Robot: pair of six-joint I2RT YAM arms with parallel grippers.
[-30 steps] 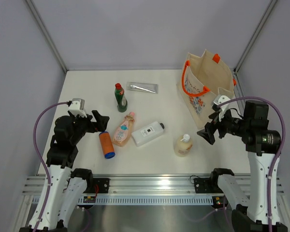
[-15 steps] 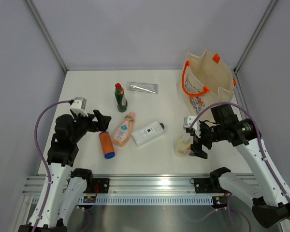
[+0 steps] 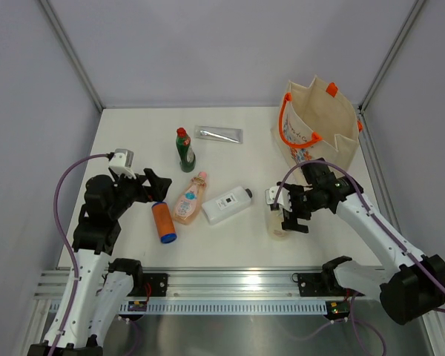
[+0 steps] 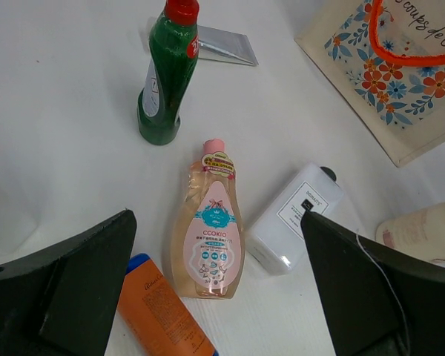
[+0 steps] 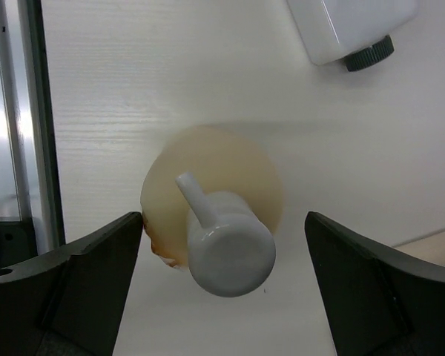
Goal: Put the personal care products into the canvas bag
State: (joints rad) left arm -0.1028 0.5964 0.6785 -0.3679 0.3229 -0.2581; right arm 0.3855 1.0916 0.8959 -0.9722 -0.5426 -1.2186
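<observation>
The canvas bag (image 3: 320, 127) stands open at the back right, floral side facing left. My right gripper (image 3: 283, 211) is open, directly above the upright cream-yellow pump bottle (image 3: 279, 226), whose white pump head (image 5: 230, 251) sits between the fingers. My left gripper (image 3: 154, 185) is open and empty above the orange cylinder (image 3: 163, 222) and the peach-pink bottle (image 3: 190, 199). The white flat bottle (image 3: 227, 205) lies mid-table. The green bottle (image 3: 185, 150) stands behind, with the silver tube (image 3: 219, 134) beside it.
Grey walls enclose the white table (image 3: 133, 141) on three sides. A metal rail (image 3: 230, 285) runs along the near edge. The bag (image 4: 386, 67) also shows in the left wrist view.
My right arm has swung left from beside the bag and come down over the pump bottle. The left arm has barely moved.
</observation>
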